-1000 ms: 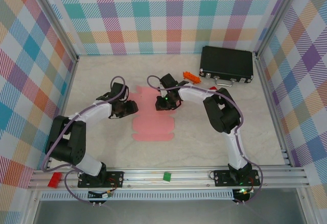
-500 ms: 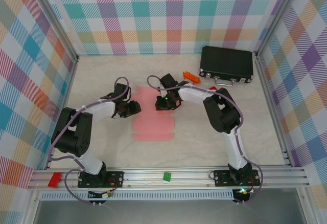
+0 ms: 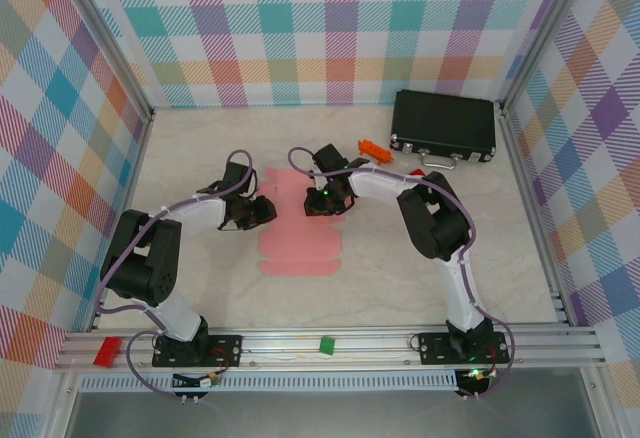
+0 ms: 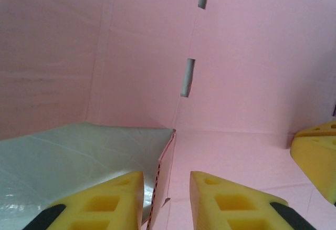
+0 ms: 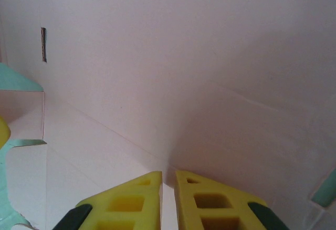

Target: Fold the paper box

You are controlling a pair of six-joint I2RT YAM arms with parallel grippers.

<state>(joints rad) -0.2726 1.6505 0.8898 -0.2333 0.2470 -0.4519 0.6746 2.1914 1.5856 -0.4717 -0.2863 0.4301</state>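
**Status**
- The paper box (image 3: 298, 248) was a mostly flat pink die-cut sheet. It lay mid-table (image 3: 420, 268) between the two arms.
- L gripper (image 4: 165, 190): jaws were open and straddled a raised card edge. The edge stood nearer one pad, w/ a clear gap to the other, so it was not clamped.
- R gripper (image 5: 168, 180): jaws were drawn almost together, leaving a thin slit. Whether card sat in that slit could not be told. A lifted panel w/ a crease rose just ahead of it.

**Hazards (judged)**
1. Off-line clamp. If the L jaws closed w/ the edge off-centre, the thin card would prob. kink beside the scored crease, not along it.
2. Buckle or tear. Both grippers worked the far end of the sheet, near each other. Opposed pulls or pushes could bow the panel between them or start a tear at the slots (image 4: 187, 77).
3. Sheet slide. The near end lay free on the smooth table. A sideways push could drag the whole sheet instead of folding it.
4. Contact. A yellow pad (image 4: 317, 156) at the edge of the L wrist view looked to be the R gripper's, so clearance was low.
5. The black case (image 3: 443, 125) and orange piece (image 3: 372, 147) sat well apart from the sheet, so risk from them was low.
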